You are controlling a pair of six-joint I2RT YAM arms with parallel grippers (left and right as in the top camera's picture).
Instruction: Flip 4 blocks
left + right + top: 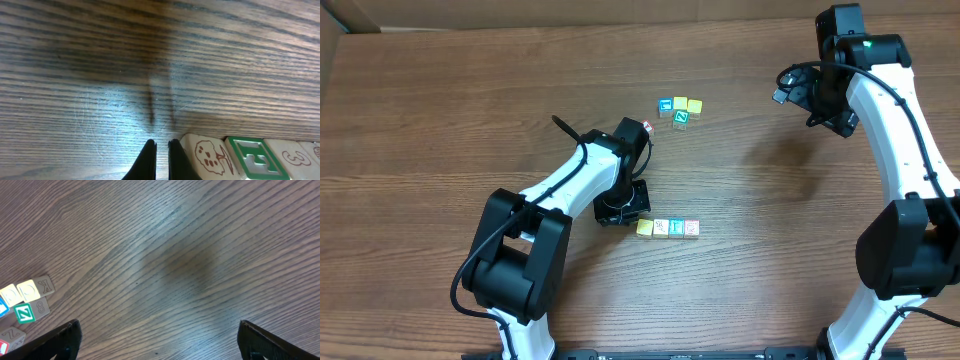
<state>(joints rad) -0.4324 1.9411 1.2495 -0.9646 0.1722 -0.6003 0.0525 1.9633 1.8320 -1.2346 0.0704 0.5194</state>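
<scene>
Left side: your left gripper (pixel 161 147) is pinched shut with nothing between its fingers, its tips low over the wooden table (pixel 100 75).
Task items: the blocks (pixel 668 228) are four small cubes in one straight row, side against side. The row starts just beside the left gripper's right-hand finger and runs away from it toward the right arm's side.
Nearest to the finger: a cream block face with a red drawing (pixel 209 156). It sits right next to the fingertip, but you cannot tell from the wrist view whether they touch.
Further along the row: a green-bordered letter F (pixel 256 160), then a cream face with a red 3 (pixel 292 157). The fourth cube is cut off at the edge of that view.
Seen from above: counting outward from the gripper, the tops look yellow, cream, greenish and pink.
Right side: your right gripper (pixel 159 335) is spread wide and empty — raised over bare wood, well apart from the row.
Other cubes: a small cluster (pixel 680 106) lies ahead of the right gripper and off to its left. It includes the cube with a green Z (pixel 23 313).
</scene>
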